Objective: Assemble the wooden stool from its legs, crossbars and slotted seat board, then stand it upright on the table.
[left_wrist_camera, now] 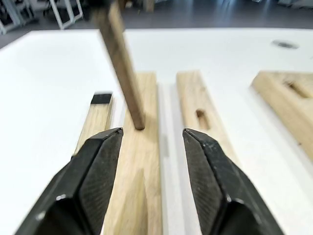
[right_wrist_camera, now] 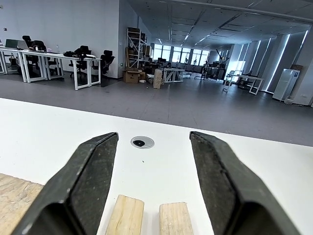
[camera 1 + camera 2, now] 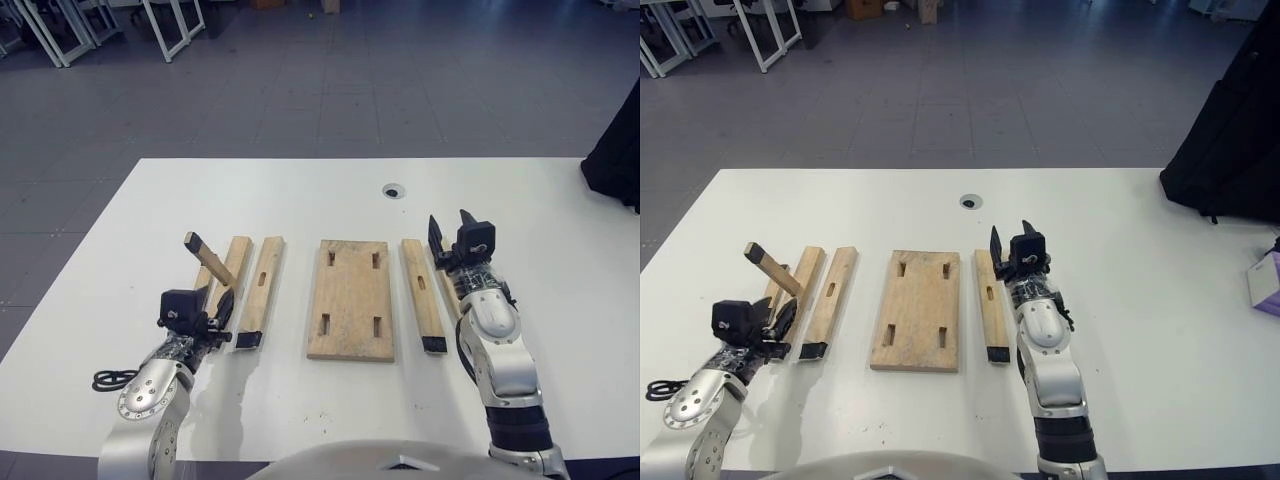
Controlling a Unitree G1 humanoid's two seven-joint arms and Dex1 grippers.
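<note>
Straddling the left leg (image 1: 146, 161) with left claw (image 1: 151, 134) released, seemingly to steady it where the tilted crossbar (image 1: 124, 73) stands in its slot, holds right claw (image 3: 452, 225) likewise released above the right-hand legs (image 3: 418, 290), with seat board (image 3: 349, 298) flat on the bench (image 3: 300, 190) between, slots up for joining.

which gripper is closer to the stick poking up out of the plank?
Left. The left gripper sits open right at the base of the stick; the right gripper is across the seat board, over the other planks.
</note>
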